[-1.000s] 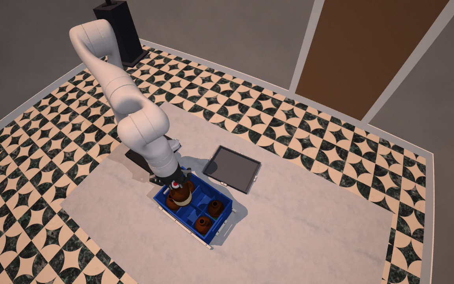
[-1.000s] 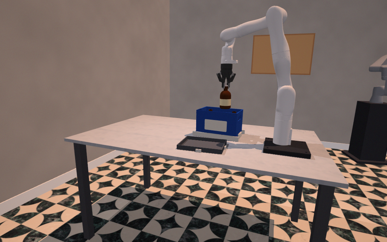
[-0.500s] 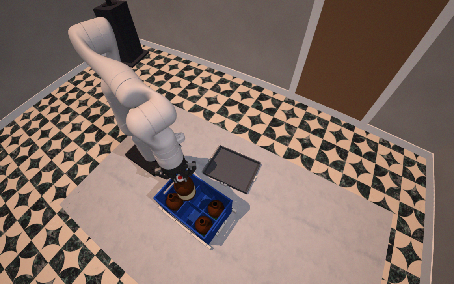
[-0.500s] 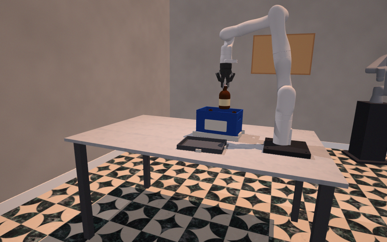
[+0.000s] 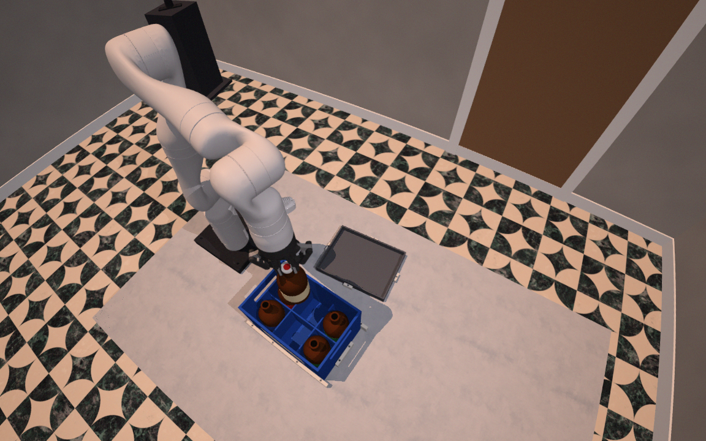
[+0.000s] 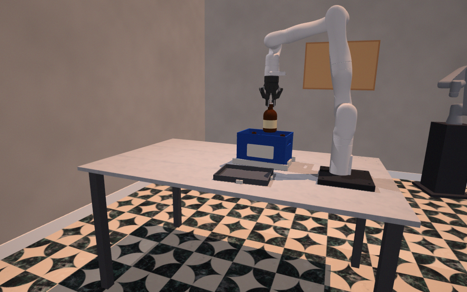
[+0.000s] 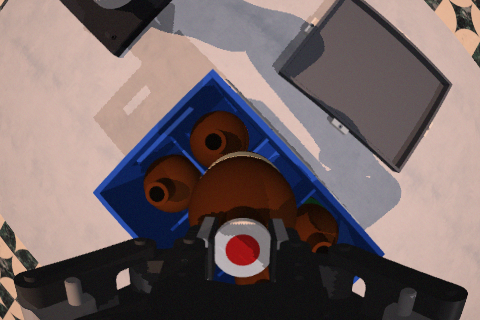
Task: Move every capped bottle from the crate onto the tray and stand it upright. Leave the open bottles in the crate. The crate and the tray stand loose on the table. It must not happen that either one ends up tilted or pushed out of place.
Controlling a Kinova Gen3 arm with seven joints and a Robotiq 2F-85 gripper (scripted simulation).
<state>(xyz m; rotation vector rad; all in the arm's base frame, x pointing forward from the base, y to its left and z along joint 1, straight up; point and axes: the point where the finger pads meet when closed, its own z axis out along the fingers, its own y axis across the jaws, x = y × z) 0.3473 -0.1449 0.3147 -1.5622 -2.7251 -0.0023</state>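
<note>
My pincer [image 5: 286, 268] [image 6: 270, 104] [image 7: 243, 235] is closed on the neck of a capped brown bottle [image 5: 293, 285] [image 6: 270, 124] [image 7: 242, 190], just below its white-and-red cap. The bottle hangs upright over the blue crate [image 5: 326, 368] [image 6: 242, 145] [image 7: 155, 131]; its base looks barely above the rim, and I can't judge the clearance exactly. Sideways travel while this low could clip the wall and swing the bottle in my grip, or shove the loose crate.

Beneath it, four brown bottles stand in the compartments, all open-necked between the top and wrist views, so I judge mine the last capped one, and they should stay put.

Seen from the exterior, the tray [image 5: 363, 260] [image 6: 244, 174] [image 7: 375, 80] lies between the crate and the near long edge of the counter [image 5: 482, 351] [image 6: 148, 159] [image 7: 45, 100], with no bottle on it. The arm's black base [image 5: 218, 252] [image 6: 345, 183] [image 7: 95, 25] stands toward the right-hand short edge. Coming down off-centre could catch the tray's raised rim and tip the bottle; letting go early, or tilted, could topple it, since I only have the narrow neck.
</note>
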